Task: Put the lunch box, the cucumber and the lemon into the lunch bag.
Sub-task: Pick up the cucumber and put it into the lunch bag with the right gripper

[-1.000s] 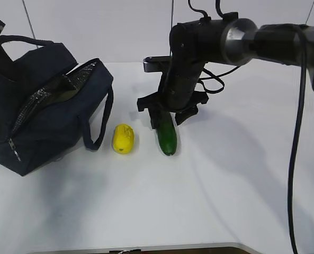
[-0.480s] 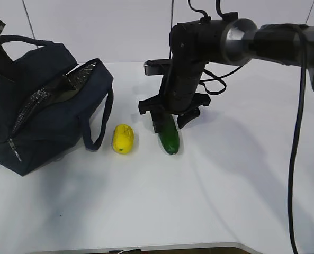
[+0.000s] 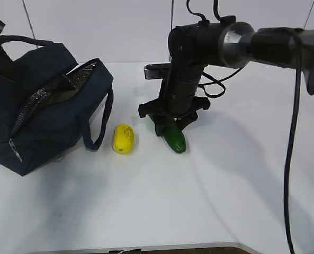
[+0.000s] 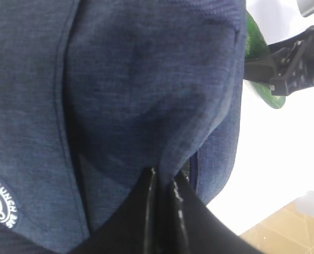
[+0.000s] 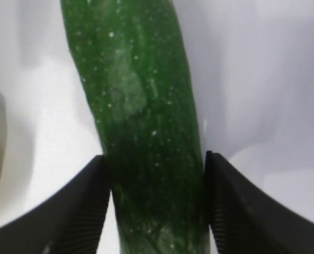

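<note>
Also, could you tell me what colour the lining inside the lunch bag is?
Silvery, seen through the lunch bag's open zipper; the exterior view shows it best.

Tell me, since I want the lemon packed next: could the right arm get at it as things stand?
Probably not right away: the right gripper has its jaws around the cucumber. The lemon lies bare on the table beside it, with nothing between.

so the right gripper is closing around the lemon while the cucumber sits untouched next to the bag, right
Not quite: the two are swapped. The right wrist view shows the right gripper with its fingers against both sides of the cucumber. In the exterior view the lemon lies untouched on the table, between the cucumber and the lunch bag.
</note>
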`<state>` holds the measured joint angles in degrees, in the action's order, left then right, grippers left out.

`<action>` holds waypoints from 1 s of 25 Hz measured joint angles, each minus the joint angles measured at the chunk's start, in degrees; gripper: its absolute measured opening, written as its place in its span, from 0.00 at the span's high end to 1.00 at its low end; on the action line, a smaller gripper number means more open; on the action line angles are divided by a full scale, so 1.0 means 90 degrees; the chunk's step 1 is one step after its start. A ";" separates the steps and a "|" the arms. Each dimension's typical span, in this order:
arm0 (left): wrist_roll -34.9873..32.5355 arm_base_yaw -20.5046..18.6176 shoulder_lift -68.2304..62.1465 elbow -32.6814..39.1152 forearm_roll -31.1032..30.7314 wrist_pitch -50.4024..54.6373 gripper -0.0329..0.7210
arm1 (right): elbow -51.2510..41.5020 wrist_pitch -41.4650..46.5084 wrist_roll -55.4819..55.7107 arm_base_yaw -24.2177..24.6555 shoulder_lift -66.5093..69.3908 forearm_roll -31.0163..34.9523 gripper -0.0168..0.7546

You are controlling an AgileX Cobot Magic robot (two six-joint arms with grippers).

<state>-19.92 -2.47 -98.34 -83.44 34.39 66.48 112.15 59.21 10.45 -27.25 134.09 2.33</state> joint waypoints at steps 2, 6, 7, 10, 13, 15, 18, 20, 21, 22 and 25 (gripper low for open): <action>0.0000 0.0000 0.0000 0.0000 0.0000 0.0000 0.97 | 0.0000 0.0000 0.0000 0.0000 0.0000 0.0000 0.45; 0.0000 0.0000 0.0000 0.0000 -0.0028 0.0013 0.97 | 0.0013 0.0056 0.0000 0.0000 0.0000 0.0000 0.52; 0.0000 0.0000 0.0000 0.0000 -0.0086 0.0013 0.97 | 0.0024 0.0081 0.0000 0.0000 0.0000 0.0000 0.53; 0.0000 0.0000 0.0000 0.0000 -0.0235 0.0013 0.97 | 0.0073 0.0295 0.0000 0.0000 0.0000 0.0000 0.54; 0.0000 0.0000 0.0000 0.0000 -0.0280 0.0013 0.97 | 0.0317 0.0610 0.0000 0.0000 0.0000 0.0000 0.54; 0.0000 0.0000 0.0000 0.0000 -0.0292 0.0013 0.97 | 0.0599 0.0860 0.0000 0.0000 0.0000 0.0000 0.54; 0.0000 0.0000 0.0000 0.0000 -0.0292 0.0013 0.97 | 0.1154 0.1176 0.0000 0.0000 0.0000 0.0030 0.54; 0.0000 0.0000 0.0000 0.0000 -0.0292 0.0013 0.97 | 0.1562 0.1204 -0.0064 0.0000 0.0000 0.0220 0.54; 0.0000 0.0000 0.0000 0.0000 -0.0292 0.0013 0.97 | 0.1727 0.1215 -0.0146 0.0000 0.0000 0.0367 0.55; 0.0000 0.0000 0.0000 0.0000 -0.0292 0.0013 0.97 | 0.1904 0.1215 -0.0228 0.0000 0.0000 0.0583 0.55; 0.0000 0.0000 0.0000 0.0000 -0.0279 -0.0043 0.97 | 0.2286 0.1299 -0.0419 0.0000 0.0000 0.1383 0.55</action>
<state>-19.92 -2.47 -98.34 -83.44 31.88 66.10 132.73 70.90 6.68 -27.25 134.09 14.78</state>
